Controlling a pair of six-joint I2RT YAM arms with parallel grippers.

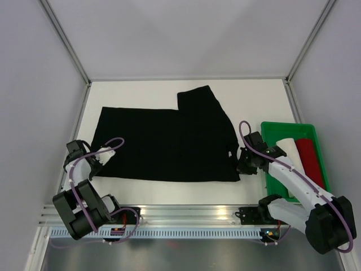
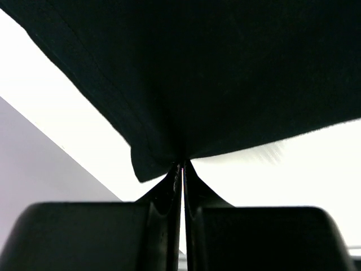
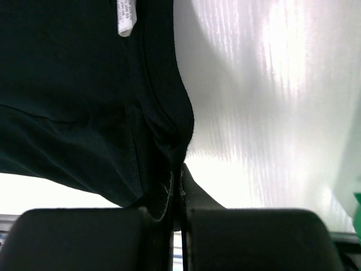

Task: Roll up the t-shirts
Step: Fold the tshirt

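- Both grippers are clamped on the black t-shirt [image 1: 169,141]: the left gripper [image 1: 100,162] pinches its lower left corner, and the right gripper [image 1: 243,165] pinches the lower right corner near the neck.
- Left wrist view: the jaws are pressed together with a fold of the hem [image 2: 163,158] caught at the tips, so the bite looks shallow.
- Right wrist view: the jaws are likewise shut on bunched cloth at the edge, with the white neck label [image 3: 126,17] at the upper left of the frame.
- The shirt lies flat across the middle of the table [image 1: 169,195], one sleeve folded up toward the upper centre.
- Finished white roll [image 1: 290,148] and red roll [image 1: 309,155] sit side by side in the green tray [image 1: 285,127] at the right.
- Risk: with so little cloth in either pinch, a corner may slip free once tension comes on.
- Risk: if the arms travel unevenly, the near edge would skew and the roll would turn out cone-shaped or loose.
- Risk: the folded sleeve could spill open and wrinkle the roll.
- Risk: the right arm works just beside the tray and could nudge it.
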